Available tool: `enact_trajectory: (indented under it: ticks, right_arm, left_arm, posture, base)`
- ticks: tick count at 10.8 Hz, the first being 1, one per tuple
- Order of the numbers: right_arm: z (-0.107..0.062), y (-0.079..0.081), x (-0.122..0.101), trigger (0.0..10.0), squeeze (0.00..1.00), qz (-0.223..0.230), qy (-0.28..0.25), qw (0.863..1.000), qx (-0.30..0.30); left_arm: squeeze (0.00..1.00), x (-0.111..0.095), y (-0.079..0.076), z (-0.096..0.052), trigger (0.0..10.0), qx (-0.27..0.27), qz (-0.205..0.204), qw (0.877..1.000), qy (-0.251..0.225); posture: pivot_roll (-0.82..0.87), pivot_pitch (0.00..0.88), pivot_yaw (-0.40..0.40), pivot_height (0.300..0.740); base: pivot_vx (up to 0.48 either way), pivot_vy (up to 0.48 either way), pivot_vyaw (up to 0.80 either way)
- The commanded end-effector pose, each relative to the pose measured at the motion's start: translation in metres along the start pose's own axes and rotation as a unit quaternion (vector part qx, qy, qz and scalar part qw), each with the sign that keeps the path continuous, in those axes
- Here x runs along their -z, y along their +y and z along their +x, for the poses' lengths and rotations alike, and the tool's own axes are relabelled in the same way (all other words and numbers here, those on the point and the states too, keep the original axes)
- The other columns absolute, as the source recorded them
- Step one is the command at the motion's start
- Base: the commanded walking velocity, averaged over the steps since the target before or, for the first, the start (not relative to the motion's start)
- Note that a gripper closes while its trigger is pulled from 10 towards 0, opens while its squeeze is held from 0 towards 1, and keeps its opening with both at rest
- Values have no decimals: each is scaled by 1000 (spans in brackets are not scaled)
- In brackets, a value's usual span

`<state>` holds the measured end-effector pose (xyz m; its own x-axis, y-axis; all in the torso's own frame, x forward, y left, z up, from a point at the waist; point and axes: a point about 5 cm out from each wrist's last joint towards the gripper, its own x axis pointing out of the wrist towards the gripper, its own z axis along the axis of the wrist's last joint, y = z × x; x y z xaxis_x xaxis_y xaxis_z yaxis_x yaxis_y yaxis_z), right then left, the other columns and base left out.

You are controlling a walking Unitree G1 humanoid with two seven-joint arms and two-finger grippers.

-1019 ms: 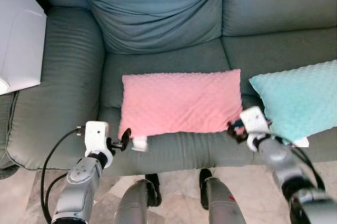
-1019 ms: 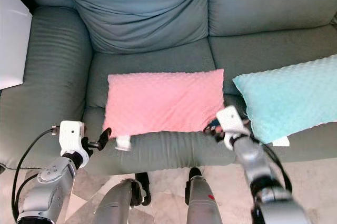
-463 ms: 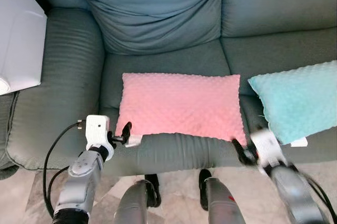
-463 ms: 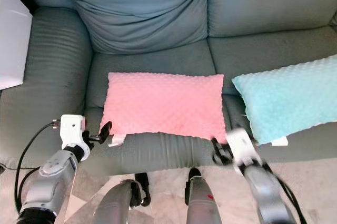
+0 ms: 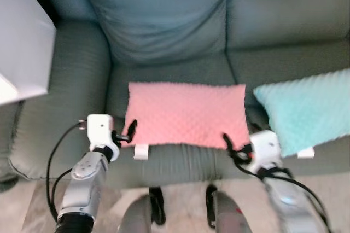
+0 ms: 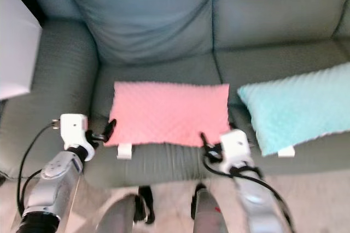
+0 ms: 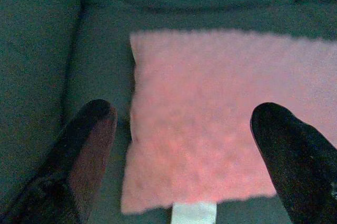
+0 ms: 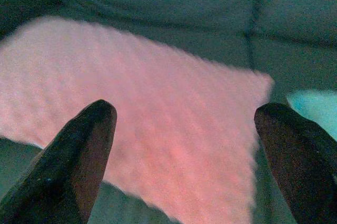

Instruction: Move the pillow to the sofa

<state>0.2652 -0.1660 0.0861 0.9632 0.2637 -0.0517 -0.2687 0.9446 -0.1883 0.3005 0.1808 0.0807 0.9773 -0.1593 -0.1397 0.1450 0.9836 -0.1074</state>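
Note:
A pink dotted pillow [image 5: 186,114] lies flat on the grey-green sofa seat [image 5: 169,69], its white tag [image 5: 141,151] hanging over the front edge. My left gripper [image 5: 129,133] is at the pillow's near left corner, open, nothing between its fingers [image 7: 89,145]. At the near right corner my right gripper [image 5: 231,146] stands open too, and its wrist view looks across the pillow [image 8: 158,129] between both fingers [image 8: 84,150]. Neither gripper holds the pillow.
A turquoise pillow [image 5: 303,110] lies on the seat to the right, next to the pink one. A white cabinet [image 5: 22,52] stands left of the sofa arm [image 5: 60,96]. Pale floor and my legs [image 5: 219,216] are below the seat edge.
My right gripper came up beside the pillow's right corner. The pillow settled flat. The camera tilted slightly.

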Motion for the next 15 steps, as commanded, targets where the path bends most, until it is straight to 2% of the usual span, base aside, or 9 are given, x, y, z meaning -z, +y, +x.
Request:
enact_trajectory:
  ticks: [1, 4, 5, 6, 8, 9, 11, 12, 15]
  right_arm:
    - [5, 7, -6, 10000, 0, -2, -5, 1000, -15]
    - [32, 5, -26, 10000, 0, -12, -21, 1000, -19]
    - [42, 7, -39, 10000, 0, -48, -44, 997, -28]
    - [47, 3, -40, 10000, 0, -83, -50, 995, -32]
    - [50, -7, -41, 10000, 0, -75, -49, 996, 1]
    - [48, -12, -42, 10000, 0, -61, -48, 996, 39]
    - [33, -15, -33, 10000, 0, -27, -35, 994, 98]
    - [22, -18, -31, 10000, 0, -45, -40, 991, 120]
    - [-13, -39, -16, 10000, 0, -27, -14, 981, 190]
  left_arm:
    - [0, 2, 6, -2, 10000, -4, 5, 1000, 0]
    - [0, -13, -1, 15, 10000, -4, 13, 999, -29]
    - [0, -21, -16, 23, 10000, 45, 33, 998, -35]
    - [0, -25, -22, 30, 10000, 80, 57, 995, -32]
    - [0, -32, -24, 34, 10000, 81, 68, 993, -44]
    - [0, -32, -20, 29, 10000, 63, 44, 996, -54]
    - [0, -14, -11, 8, 10000, 29, 30, 998, -46]
    - [0, -7, -1, -2, 10000, 1, 31, 998, -46]
    - [0, 0, 29, -25, 10000, -71, 32, 996, -43]
  posture:
    - [-153, 149, 95, 740]
    - [-151, 44, 90, 740]
    - [-162, 0, 99, 740]
    - [-163, 0, 104, 740]
    - [-156, 0, 105, 740]
    - [-156, 0, 105, 740]
    - [-156, 0, 100, 740]
    - [-157, 0, 93, 740]
    - [-168, 0, 94, 740]
  base:
    - [0, 0, 0]
    - [0, 0, 0]
    - [0, 0, 0]
    - [0, 0, 0]
    - [0, 0, 0]
    - [0, 0, 0]
    - [0, 0, 0]
    - [0, 0, 0]
    - [0, 0, 0]
